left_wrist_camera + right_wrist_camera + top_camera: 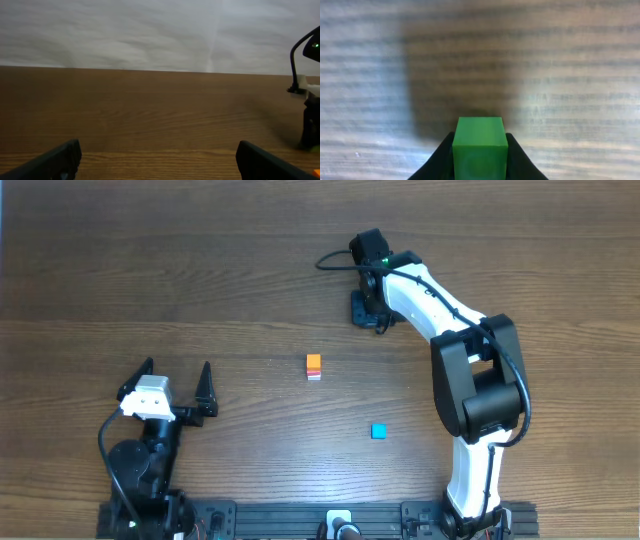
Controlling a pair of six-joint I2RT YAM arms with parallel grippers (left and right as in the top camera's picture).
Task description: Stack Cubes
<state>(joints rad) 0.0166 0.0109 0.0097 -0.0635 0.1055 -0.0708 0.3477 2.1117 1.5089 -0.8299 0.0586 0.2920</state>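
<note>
In the right wrist view a green cube sits between my right gripper's black fingers, which press on both its sides. From above, my right gripper is at the far middle-right of the table, pointing down. An orange cube on a red one on a white one makes a small stack at the table's centre. A blue cube lies alone nearer the front, right of centre. My left gripper stands open near the front left with nothing between its fingers.
The wooden table stretches bare around the cubes. The right arm's white links run from its base at the front right up to the far middle. In the left wrist view part of the right arm stands far off.
</note>
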